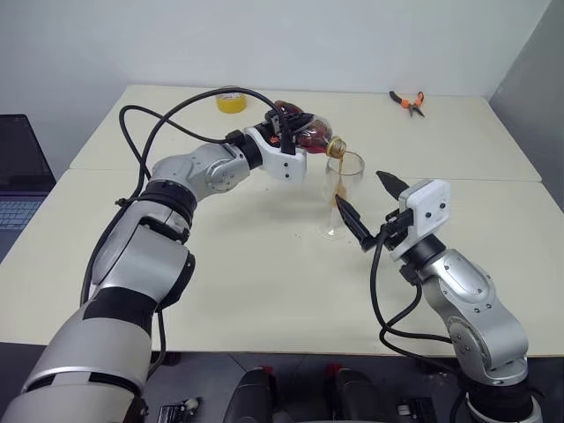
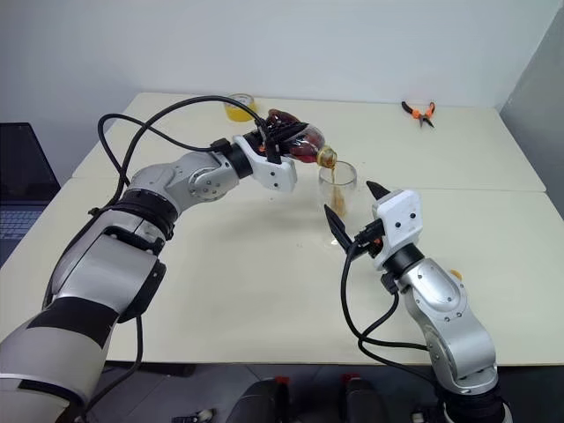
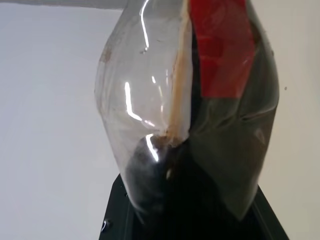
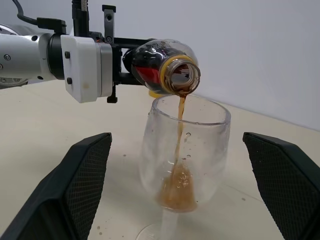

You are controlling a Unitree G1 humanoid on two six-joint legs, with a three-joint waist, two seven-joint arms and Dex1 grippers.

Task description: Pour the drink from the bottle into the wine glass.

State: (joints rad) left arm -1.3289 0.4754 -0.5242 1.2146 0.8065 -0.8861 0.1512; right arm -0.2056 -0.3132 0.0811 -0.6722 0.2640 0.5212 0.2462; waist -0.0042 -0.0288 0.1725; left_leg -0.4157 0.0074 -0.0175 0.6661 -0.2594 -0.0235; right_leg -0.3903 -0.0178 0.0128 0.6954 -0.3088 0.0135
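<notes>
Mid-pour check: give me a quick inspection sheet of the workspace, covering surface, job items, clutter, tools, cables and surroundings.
Surface: cream table, with a seam across it; small splash marks near the glass foot.
Job's things: bottle tipped, mouth over the wine glass; a thin stream of drink falls into the bowl, a little pooled at its bottom. The glass stands upright.
Clutter: yellow tape roll at the far edge; orange-handled pliers far right.
Grippers: left tool shut on the bottle; right tool open, its fingers pointing toward the glass, not touching it.
Cables: black cable loops above the left arm; another hangs beside the right arm.
Surroundings: laptop on the left; pale wall behind.
</notes>
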